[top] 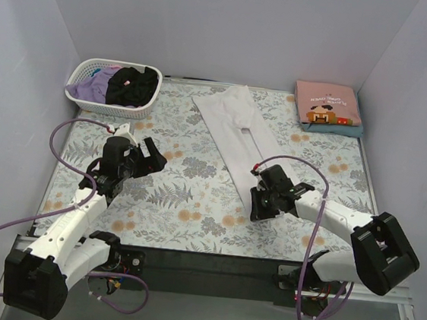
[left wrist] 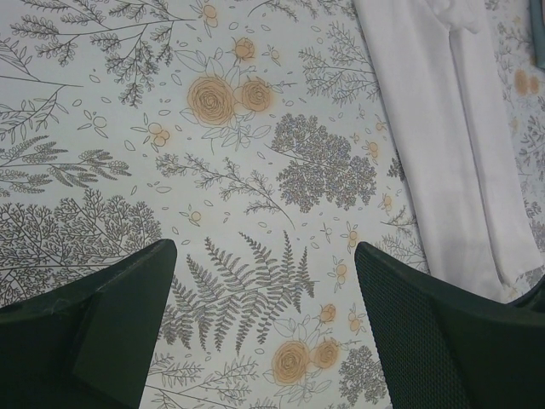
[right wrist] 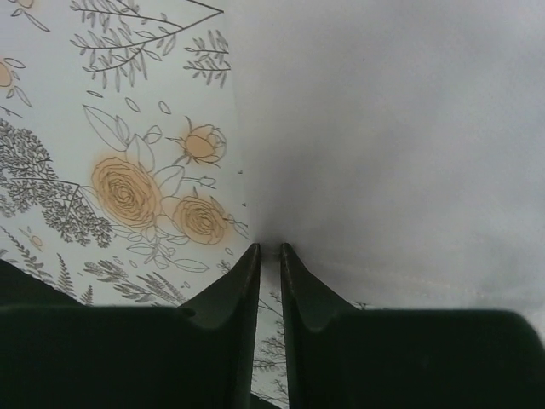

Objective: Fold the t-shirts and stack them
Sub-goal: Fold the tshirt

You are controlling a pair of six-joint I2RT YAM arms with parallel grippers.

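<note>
Right claw point(right wrist: 270, 249) is pinched almost shut on the near hem of the white tee point(top: 236, 128), which lies folded in a long strip mid-tabletop point(top: 186, 203), slanting toward far left; left claw point(left wrist: 264, 251) hangs wide open, holding nothing, just left of it

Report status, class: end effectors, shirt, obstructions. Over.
Left end effector open, over bare tablecloth. Right end effector pinched on white t-shirt, near edge. Basket, pink folded tee at far corners.

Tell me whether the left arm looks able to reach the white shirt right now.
Probably yes. The left end effector hangs open over bare tablecloth, with nothing between it and the white shirt lying flat just to its right.
</note>
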